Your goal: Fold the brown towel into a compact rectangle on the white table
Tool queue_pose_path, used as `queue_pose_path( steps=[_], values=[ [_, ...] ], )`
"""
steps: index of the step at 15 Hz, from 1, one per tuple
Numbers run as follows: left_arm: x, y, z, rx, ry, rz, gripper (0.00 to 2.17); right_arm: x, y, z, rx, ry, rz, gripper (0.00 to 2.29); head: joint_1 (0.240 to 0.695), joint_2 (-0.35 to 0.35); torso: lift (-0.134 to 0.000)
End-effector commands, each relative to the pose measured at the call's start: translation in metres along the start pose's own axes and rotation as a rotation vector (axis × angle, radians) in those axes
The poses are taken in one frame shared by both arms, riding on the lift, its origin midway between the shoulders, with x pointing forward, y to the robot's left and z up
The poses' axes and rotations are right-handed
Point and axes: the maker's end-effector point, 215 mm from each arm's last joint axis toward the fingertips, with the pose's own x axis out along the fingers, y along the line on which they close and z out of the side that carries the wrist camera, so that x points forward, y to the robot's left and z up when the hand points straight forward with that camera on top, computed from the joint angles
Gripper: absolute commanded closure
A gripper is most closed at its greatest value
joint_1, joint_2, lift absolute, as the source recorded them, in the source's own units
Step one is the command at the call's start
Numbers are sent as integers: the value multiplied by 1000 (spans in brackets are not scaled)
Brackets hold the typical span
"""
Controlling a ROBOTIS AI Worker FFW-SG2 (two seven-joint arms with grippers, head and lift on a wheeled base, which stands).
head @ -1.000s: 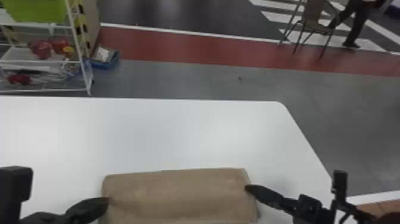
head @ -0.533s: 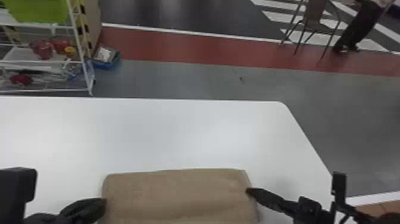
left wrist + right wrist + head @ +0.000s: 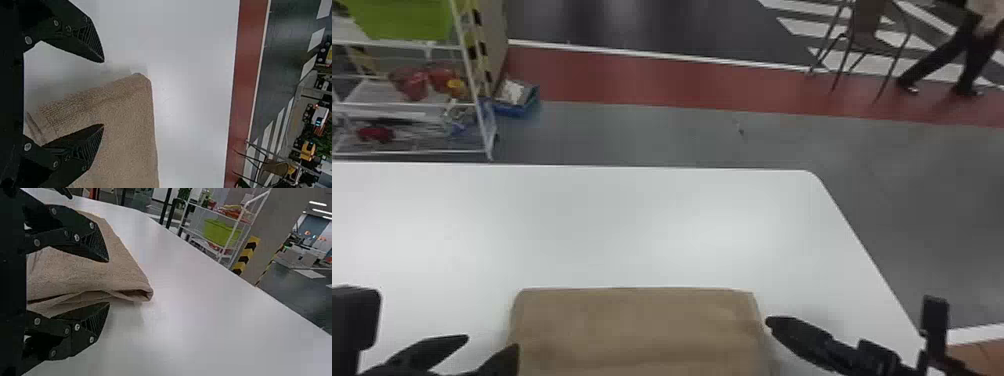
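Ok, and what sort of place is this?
Probably an indoor robotics lab or test hall: road-like white stripes mark the floor, a pillar carries black-and-yellow hazard bands, and a rack of bins stands beyond the table.

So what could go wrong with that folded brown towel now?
The folded brown cloth towel has loose, gaping layers near the open black right gripper, so it might pinch only some and pull the fold apart. The open black left gripper has one finger over the towel and the other past its edge, so closing might wrinkle that side.
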Motion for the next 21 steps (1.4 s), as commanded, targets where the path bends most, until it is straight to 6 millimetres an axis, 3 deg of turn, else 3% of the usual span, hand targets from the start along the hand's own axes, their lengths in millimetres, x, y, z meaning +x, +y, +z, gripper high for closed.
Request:
queue_pose_path(
  steps=[1, 4, 9, 11, 14, 16, 18, 21],
  values=[
    [1, -10, -2, 4, -7, -17, 87, -2, 7, 9, -52, -42, 20, 53, 695, -241, -122],
    [10, -15, -6, 0, -9, -39, 90, 8, 52, 17, -249, -75, 147, 83, 695, -254, -122],
    [15, -16, 0, -33, -9, -80, 93, 36, 139, 26, -841, -150, 229, 292, 695, -184, -122],
    [17, -18, -8, -65, 52, -98, 93, 59, 164, -7, -1064, -77, 232, 505, 695, -144, -122],
    [13, -15, -21, -103, 122, -95, 93, 73, 188, -62, -1302, 46, 249, 532, 695, -60, -122],
    [8, -11, -31, -126, 171, -85, 90, 76, 187, -84, -1415, 137, 218, 532, 695, 2, -122],
    [1, -5, -46, -152, 224, -69, 103, 87, 172, -106, -1539, 262, 156, 532, 695, 61, -122],
    [1, -8, -50, -158, 256, -75, 272, 88, 143, -110, -1589, 380, 62, 532, 695, 118, -122]
  ],
)
